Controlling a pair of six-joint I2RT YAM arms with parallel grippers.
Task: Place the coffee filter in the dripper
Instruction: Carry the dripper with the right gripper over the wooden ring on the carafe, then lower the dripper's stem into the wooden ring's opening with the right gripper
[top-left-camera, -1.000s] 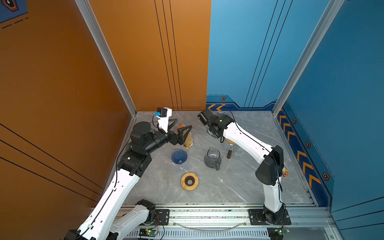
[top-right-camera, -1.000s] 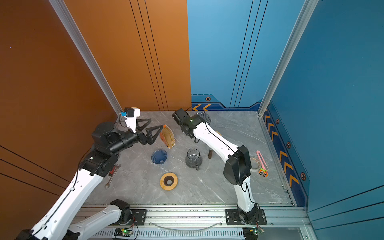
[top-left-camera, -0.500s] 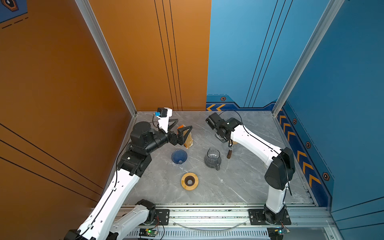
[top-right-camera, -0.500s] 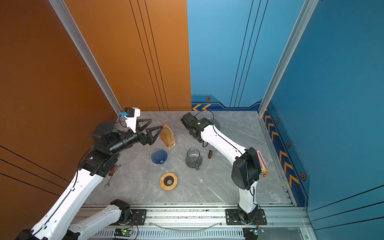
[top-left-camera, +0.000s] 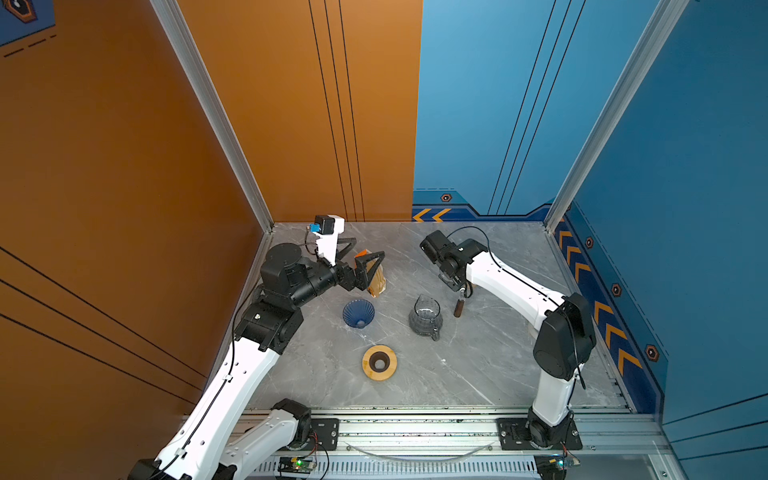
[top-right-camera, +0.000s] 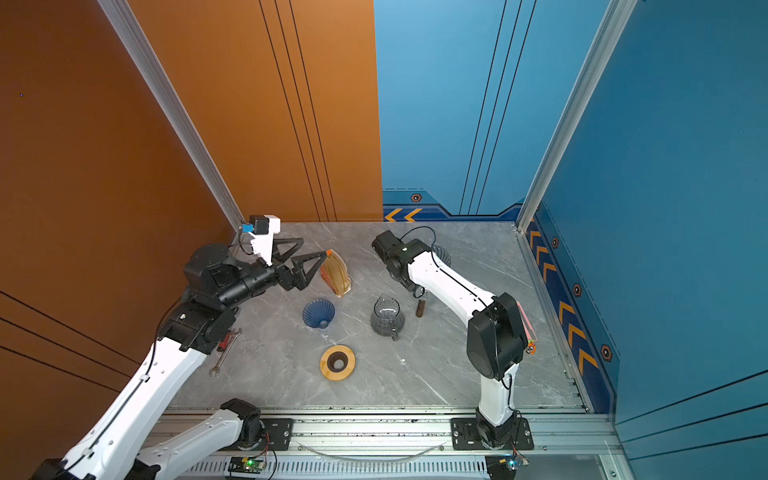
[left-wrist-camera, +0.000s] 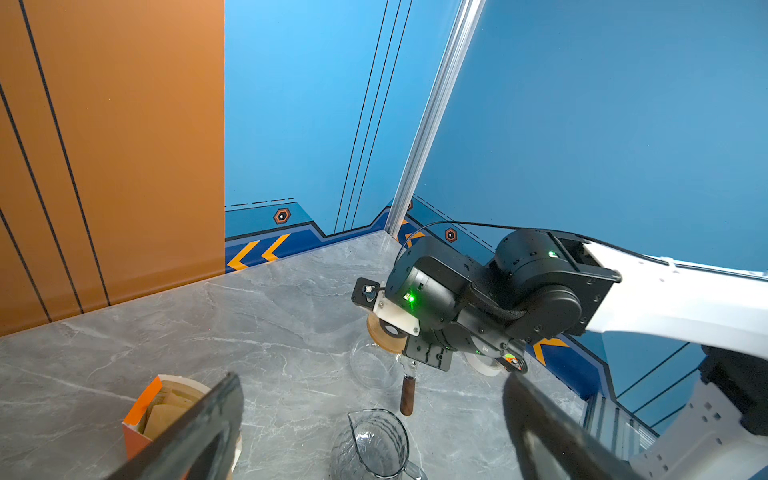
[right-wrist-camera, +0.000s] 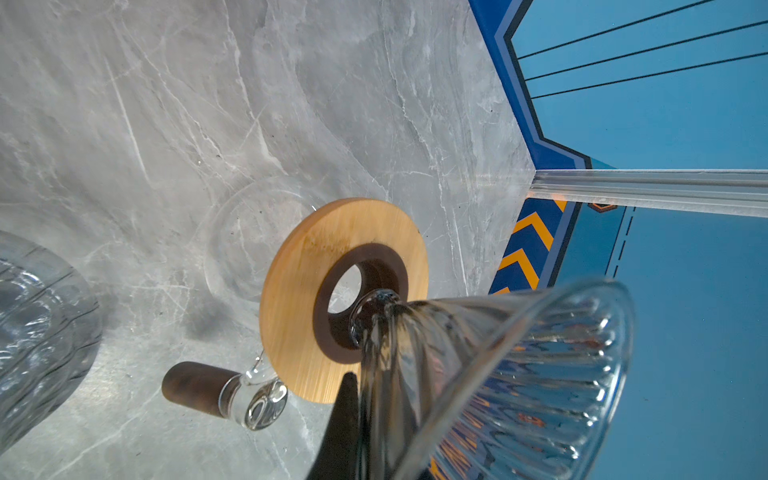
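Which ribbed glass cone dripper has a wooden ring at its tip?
The clear glass dripper in the right gripper; the blue glass dripper is bare, a loose wooden ring lying apart from it.

left gripper (top-left-camera: 369, 248) fingers spread wide, held level; right gripper (top-left-camera: 456, 286) fingers closed, pointing down.

My cell: orange wall panels (top-left-camera: 291, 104) on my left, blue wall panels (top-left-camera: 478, 104) right, grey marble-look tabletop (top-left-camera: 478, 374).
Thin dark vert. lines on both colours; alu. corner posts (top-left-camera: 212, 108) at the joins. Dark-blue skirting strip (top-left-camera: 432, 215) w/ orange chevrons along the blue base. Light even, shadows soft. Slotted alu. rail (top-left-camera: 415, 428) at front edge of the tabletop.
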